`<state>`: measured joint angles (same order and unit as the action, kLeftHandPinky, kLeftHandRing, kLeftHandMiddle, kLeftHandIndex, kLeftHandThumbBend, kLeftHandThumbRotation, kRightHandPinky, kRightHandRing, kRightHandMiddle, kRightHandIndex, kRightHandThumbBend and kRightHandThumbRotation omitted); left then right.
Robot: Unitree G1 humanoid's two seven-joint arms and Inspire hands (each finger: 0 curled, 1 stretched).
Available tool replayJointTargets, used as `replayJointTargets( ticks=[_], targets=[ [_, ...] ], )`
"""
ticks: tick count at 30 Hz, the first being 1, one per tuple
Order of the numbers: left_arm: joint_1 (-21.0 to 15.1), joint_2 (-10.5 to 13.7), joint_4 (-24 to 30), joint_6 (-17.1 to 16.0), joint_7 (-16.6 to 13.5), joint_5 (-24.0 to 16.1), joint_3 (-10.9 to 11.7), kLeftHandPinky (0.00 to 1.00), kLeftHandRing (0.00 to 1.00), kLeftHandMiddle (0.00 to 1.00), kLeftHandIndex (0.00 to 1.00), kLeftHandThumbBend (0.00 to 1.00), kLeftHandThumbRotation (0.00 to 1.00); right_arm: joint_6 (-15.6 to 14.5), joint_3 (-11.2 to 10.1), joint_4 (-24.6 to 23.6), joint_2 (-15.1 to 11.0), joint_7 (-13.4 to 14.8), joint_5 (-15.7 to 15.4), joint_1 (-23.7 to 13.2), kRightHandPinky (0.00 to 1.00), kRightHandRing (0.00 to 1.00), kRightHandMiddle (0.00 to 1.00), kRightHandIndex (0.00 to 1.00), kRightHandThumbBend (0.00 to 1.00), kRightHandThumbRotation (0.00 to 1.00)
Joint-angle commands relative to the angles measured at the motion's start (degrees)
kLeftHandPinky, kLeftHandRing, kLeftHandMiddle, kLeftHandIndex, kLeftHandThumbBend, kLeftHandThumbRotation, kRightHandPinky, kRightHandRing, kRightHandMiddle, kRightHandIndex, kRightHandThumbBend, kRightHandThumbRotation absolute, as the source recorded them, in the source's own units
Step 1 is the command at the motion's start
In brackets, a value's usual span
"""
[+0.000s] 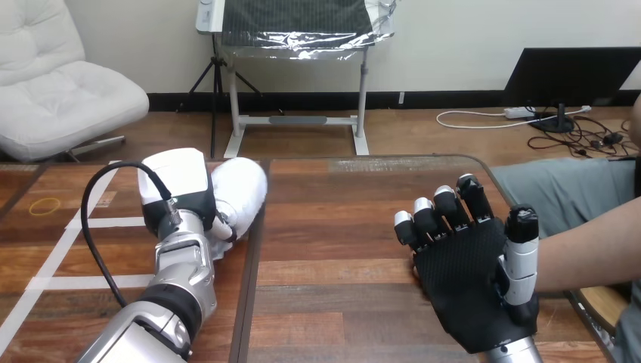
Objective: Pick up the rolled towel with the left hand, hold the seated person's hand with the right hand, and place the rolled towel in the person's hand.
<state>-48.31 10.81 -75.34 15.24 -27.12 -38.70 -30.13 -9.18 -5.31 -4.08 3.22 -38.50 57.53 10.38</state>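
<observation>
The rolled towel (pixel 246 187) is white and lies on the wooden table (pixel 340 227) left of the middle. My left hand (pixel 178 193) sits against the towel's left side with its white back up, and its fingers (pixel 224 227) curl round the roll's near edge. My right hand (pixel 465 283) is at the right, palm up toward the camera, fingers nearly straight and pointing away. The person's forearm (pixel 593 249) comes in from the right edge and runs behind my right thumb (pixel 521 249). The person's hand is hidden under my right hand; I cannot tell whether they touch.
White tape lines (pixel 60 253) cross the table's left part, with a yellow rubber band (pixel 45 205) near the left edge. A dark seam (pixel 253 272) splits the tabletop. The person's lap (pixel 567 189) is at the table's right side.
</observation>
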Motion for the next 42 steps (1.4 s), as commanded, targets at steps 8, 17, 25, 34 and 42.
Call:
replayJointTargets(
  ticks=[8,17,25,34,42],
  targets=[
    [0.05,1.28,0.47,-4.06,-2.32,1.15,1.76,0.39,0.41,0.48,0.52,0.67,0.00,0.58,-0.89,-1.87,2.53,-0.03,0.67,-2.31,0.29,0.36,0.42,0.43,0.94,0.25],
    [0.63,1.43,0.69,-5.10,-3.12,1.33,2.49,0.36,0.37,0.45,0.53,0.63,0.00,0.98,-0.84,-1.95,2.50,-0.10,0.23,-2.30,0.30,0.36,0.42,0.42,0.94,0.25],
    [1.30,1.79,1.04,-6.68,-4.65,1.51,2.75,0.34,0.35,0.44,0.54,0.61,0.00,0.40,-1.00,-1.74,2.57,-0.19,1.03,-2.44,0.30,0.36,0.42,0.42,0.94,0.25],
    [3.50,3.09,2.87,-14.95,-9.64,3.04,4.53,0.35,0.35,0.42,0.53,0.61,0.00,0.15,-0.97,-1.54,2.46,-0.40,1.23,-2.57,0.29,0.36,0.42,0.43,0.93,0.24],
    [6.30,3.74,5.32,-27.06,-11.11,8.18,9.47,0.32,0.36,0.43,0.54,0.57,0.00,0.47,-0.98,-1.48,2.52,-0.17,0.85,-2.60,0.29,0.36,0.42,0.43,0.94,0.24]
  ],
)
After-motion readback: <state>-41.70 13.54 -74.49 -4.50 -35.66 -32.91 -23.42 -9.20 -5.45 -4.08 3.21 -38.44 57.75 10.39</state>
